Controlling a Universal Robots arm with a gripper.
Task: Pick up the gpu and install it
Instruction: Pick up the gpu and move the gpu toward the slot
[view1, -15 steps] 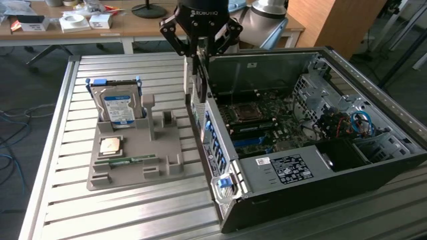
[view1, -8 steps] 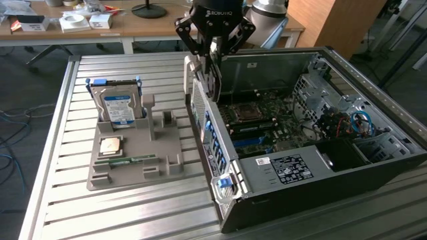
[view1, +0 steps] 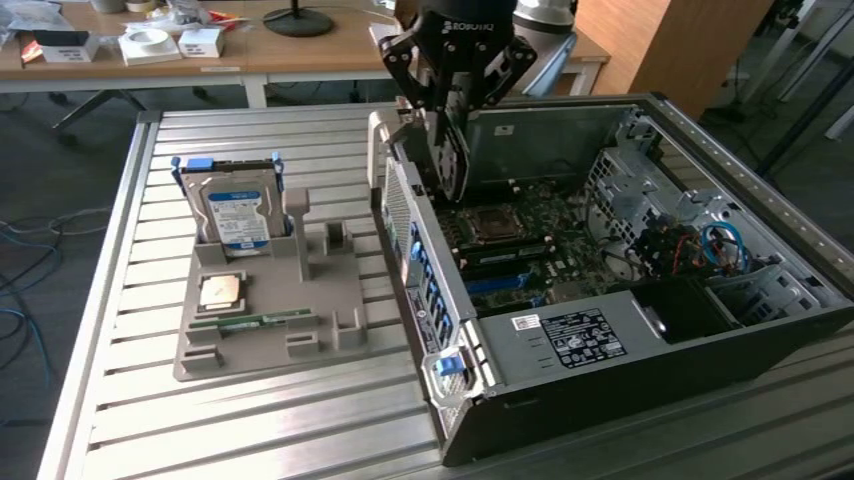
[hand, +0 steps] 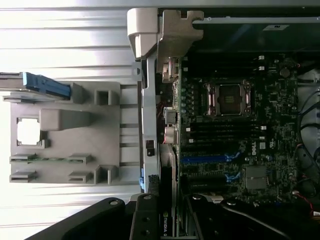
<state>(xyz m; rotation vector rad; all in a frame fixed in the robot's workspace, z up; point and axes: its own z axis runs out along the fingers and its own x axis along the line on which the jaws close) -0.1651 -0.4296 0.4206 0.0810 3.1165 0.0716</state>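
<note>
Tool (view1: 451, 100) clenched on gpu (view1: 450, 152), card held on edge above motherboard (view1: 534, 250), just inside rear panel (view1: 411, 240) of open case (view1: 667, 390) on counter (view1: 267, 420); likely hazard: card end snagging rear panel, or tilted edge missing blue slot (hand: 205, 158) and jamming under downward push.

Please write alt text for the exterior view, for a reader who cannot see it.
The arm's fingers hold the gpu upright over the open computer case. On the exterior view's left, a grey holder on the slatted metal table carries an upright hard drive.
</note>
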